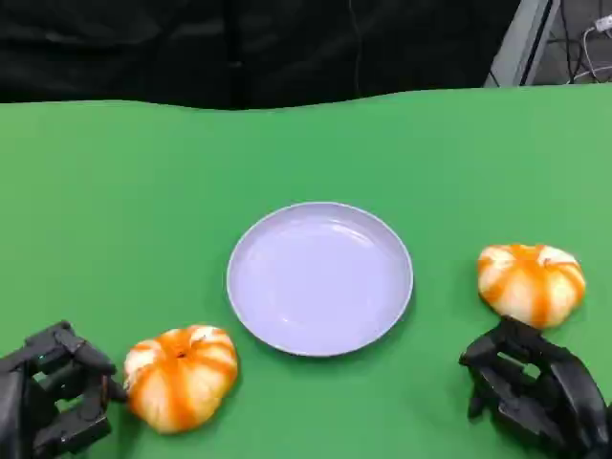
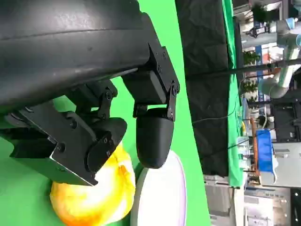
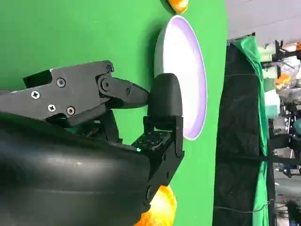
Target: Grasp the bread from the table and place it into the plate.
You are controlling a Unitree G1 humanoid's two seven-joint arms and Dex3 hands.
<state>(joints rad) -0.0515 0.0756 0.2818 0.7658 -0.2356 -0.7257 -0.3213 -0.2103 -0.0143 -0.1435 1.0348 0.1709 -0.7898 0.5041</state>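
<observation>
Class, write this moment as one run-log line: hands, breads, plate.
left hand: nearly closed, beside left bread | right hand: nearly closed, near right bread | plate: empty, between breads | stage: pre-grasp

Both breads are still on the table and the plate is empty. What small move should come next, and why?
Probably open the left hand beside the bread at the robot's left. That hand sits right beside it, nearly closed, holding nothing, and the plate lies just beyond. The right hand is near the other bread.
</observation>
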